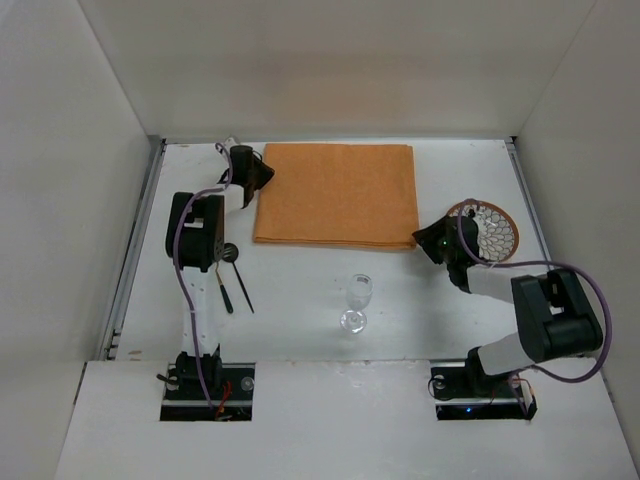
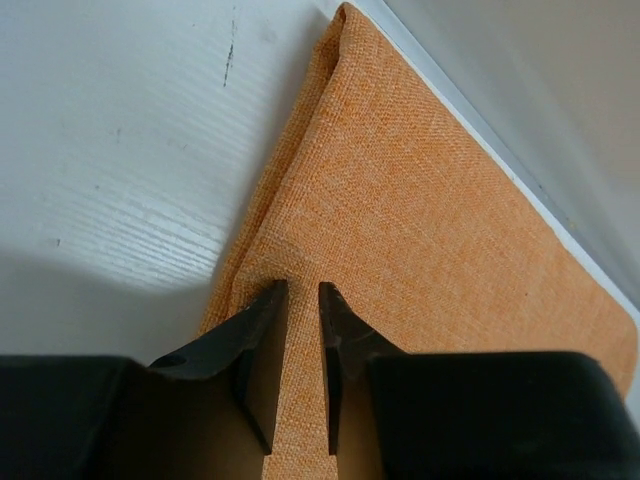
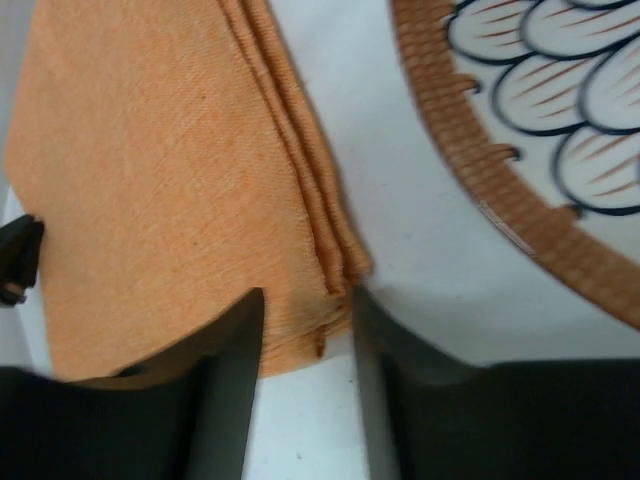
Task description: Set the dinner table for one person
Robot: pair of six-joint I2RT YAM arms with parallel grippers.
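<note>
A folded orange cloth mat point(image 1: 335, 195) lies at the back middle of the white dinner table point(image 1: 300, 345). My left gripper point(image 1: 258, 172) is at the mat's far left corner. In the left wrist view its jaws point(image 2: 300, 295) stand narrowly apart with the mat's cloth point(image 2: 400, 180) lying beneath them, not pinched. My right gripper point(image 1: 428, 240) is at the mat's near right corner. In the right wrist view it point(image 3: 305, 300) is open, straddling the layered corner of the mat point(image 3: 150, 150). A brown-rimmed patterned plate point(image 1: 490, 228) lies right of the mat.
A clear wine glass point(image 1: 357, 298) stands upright in front of the mat. Dark cutlery point(image 1: 232, 280) lies on the table near the left arm. The plate's rim point(image 3: 470, 110) is close to my right gripper. White walls enclose the table; metal rails run along its sides.
</note>
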